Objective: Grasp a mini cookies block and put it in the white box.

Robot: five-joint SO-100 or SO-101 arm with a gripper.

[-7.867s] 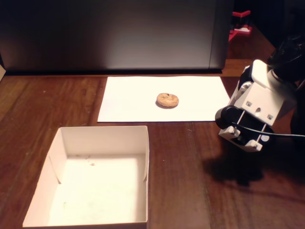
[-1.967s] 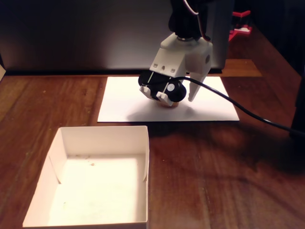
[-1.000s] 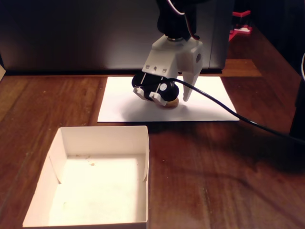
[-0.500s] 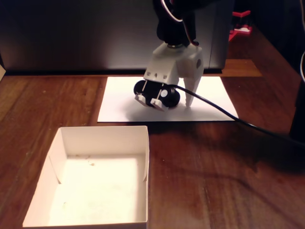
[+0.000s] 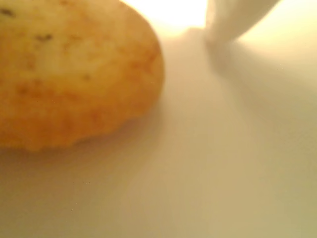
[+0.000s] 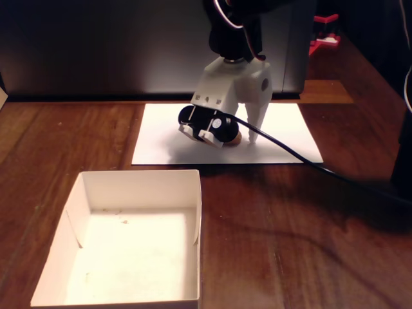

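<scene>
The mini cookies block [image 6: 236, 138] is a tan disc with dark chips, lying on a white paper sheet [image 6: 164, 132]; in the fixed view only its edge peeks out under the arm. My gripper [image 6: 239, 138] is lowered onto the sheet and stands open around it. In the wrist view the cookie [image 5: 69, 69] fills the upper left, and one white fingertip [image 5: 230, 20] touches the sheet to its right with a clear gap between them. The other finger is hidden. The white box [image 6: 138, 181] sits empty at the front left, well apart from the gripper.
A black cable [image 6: 302, 159] trails from the gripper across the wooden table [image 6: 290, 232] to the right. A dark panel [image 6: 129, 45] stands behind the sheet. A red object [image 6: 325, 32] is at the back right.
The arm came from the right side to the sheet and moved level over the cookie. In the last half second the gripper shifted slightly left; the cookie has stayed in place.
</scene>
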